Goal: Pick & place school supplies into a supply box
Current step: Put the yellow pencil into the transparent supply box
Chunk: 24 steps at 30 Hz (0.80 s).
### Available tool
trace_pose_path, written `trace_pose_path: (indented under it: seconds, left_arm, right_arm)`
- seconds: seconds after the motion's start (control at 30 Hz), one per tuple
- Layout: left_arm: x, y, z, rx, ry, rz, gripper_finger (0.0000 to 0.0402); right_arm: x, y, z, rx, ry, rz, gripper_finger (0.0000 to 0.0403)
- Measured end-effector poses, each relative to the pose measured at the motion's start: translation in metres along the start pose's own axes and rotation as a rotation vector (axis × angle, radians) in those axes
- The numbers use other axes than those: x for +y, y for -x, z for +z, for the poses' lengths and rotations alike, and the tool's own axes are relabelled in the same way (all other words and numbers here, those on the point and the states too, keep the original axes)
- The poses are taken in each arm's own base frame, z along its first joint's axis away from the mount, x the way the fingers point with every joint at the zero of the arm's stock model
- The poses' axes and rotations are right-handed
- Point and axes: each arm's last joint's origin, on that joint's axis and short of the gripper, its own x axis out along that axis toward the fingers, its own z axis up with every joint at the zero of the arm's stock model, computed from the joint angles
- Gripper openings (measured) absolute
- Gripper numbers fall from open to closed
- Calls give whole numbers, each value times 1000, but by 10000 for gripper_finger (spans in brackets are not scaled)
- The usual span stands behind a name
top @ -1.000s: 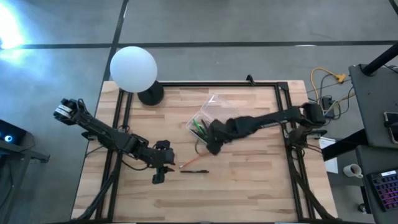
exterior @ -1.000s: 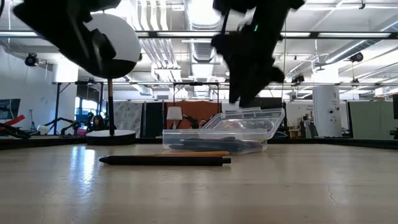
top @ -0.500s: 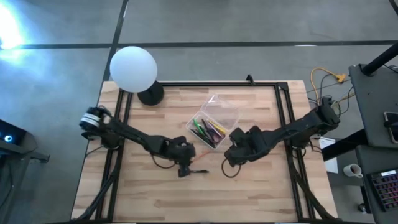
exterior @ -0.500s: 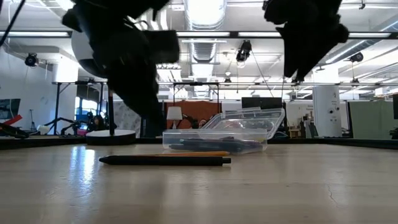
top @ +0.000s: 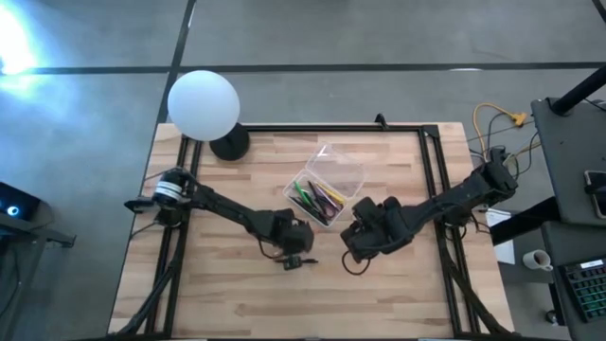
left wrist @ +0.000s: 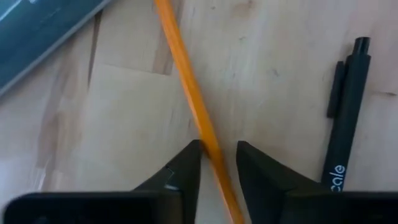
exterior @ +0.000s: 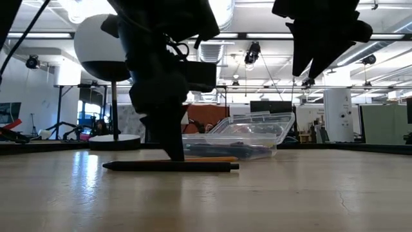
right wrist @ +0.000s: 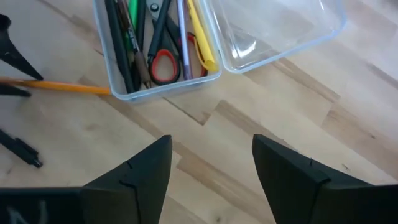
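the thin orange pencil (left wrist: 193, 106) lies flat on the pale wooden bench (top: 379, 284), running between the left gripper (left wrist: 217, 163)'s two dark fingers (left wrist: 186, 168), which stand narrowly apart on either side of it. a black pen (left wrist: 345, 118) lies just beside it. the small clear plastic box (right wrist: 168, 46), lid open, holds red-handled scissors (right wrist: 163, 59) and pens. the right gripper (right wrist: 211, 163) hovers near the box, fingers wide, holding nothing.

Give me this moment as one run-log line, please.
left gripper: astride orange pencil | right gripper: open, empty | black pen: on table
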Motion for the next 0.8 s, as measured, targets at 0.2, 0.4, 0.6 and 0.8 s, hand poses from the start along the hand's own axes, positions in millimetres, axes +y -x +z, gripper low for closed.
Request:
trace_pose_path:
  seconds: [0.2, 0.4, 0.6, 0.8]
  left_arm:
    - [10, -3, -2, 38, -34, -46, 10]
    - [13, 19, 1, 8, -104, -79, 4]
    - [23, 77, 7, -141, -133, -51, 2]
    - [50, 112, 17, -278, -301, 51, 3]
  right_arm:
    - [1, 2, -2, 0, 8, 5, 215]
    - [0, 2, -3, -14, 20, -6, 215]
    - [-4, 2, -3, -46, 33, -47, 215]
    - [-7, 4, -2, -89, 21, -65, 215]
